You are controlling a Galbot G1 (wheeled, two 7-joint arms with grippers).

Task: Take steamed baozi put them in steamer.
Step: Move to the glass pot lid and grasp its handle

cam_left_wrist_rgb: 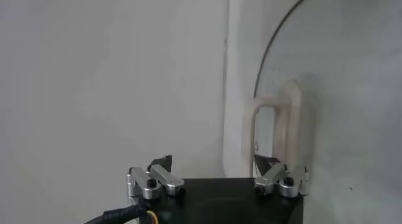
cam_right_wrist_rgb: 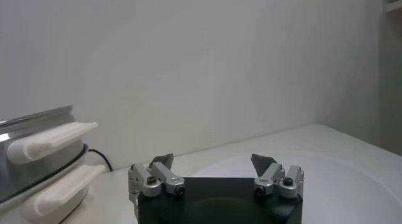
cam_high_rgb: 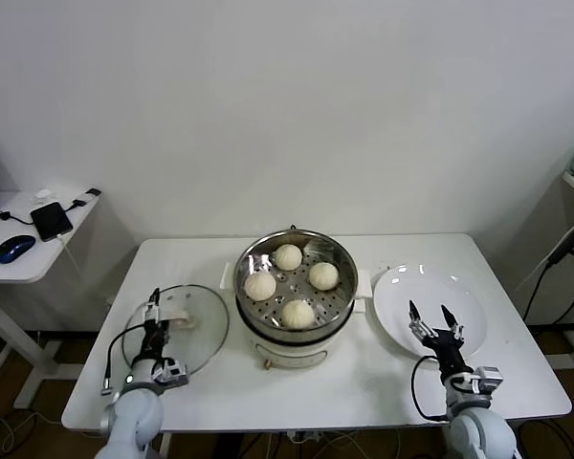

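Several cream-white steamed baozi (cam_high_rgb: pixel 298 313) lie on the perforated tray inside the shiny steel steamer (cam_high_rgb: pixel 339 297) at the table's middle; others sit at the back (cam_high_rgb: pixel 288 256), right (cam_high_rgb: pixel 323 275) and left (cam_high_rgb: pixel 260 285). My left gripper (cam_high_rgb: pixel 155 308) stands open and empty over the glass lid, left of the steamer. In the left wrist view the left gripper (cam_left_wrist_rgb: pixel 213 162) shows wide-apart jaws. My right gripper (cam_high_rgb: pixel 434 318) is open and empty above the white plate's near edge. The right wrist view shows the right gripper (cam_right_wrist_rgb: pixel 212 160) with the steamer's handle (cam_right_wrist_rgb: pixel 50 141) off to the side.
A round glass lid (cam_high_rgb: pixel 203 330) with a cream handle (cam_left_wrist_rgb: pixel 281 125) lies flat left of the steamer. An empty white plate (cam_high_rgb: pixel 411 287) lies to its right. A side table (cam_high_rgb: pixel 10 263) with a phone and mouse stands at far left.
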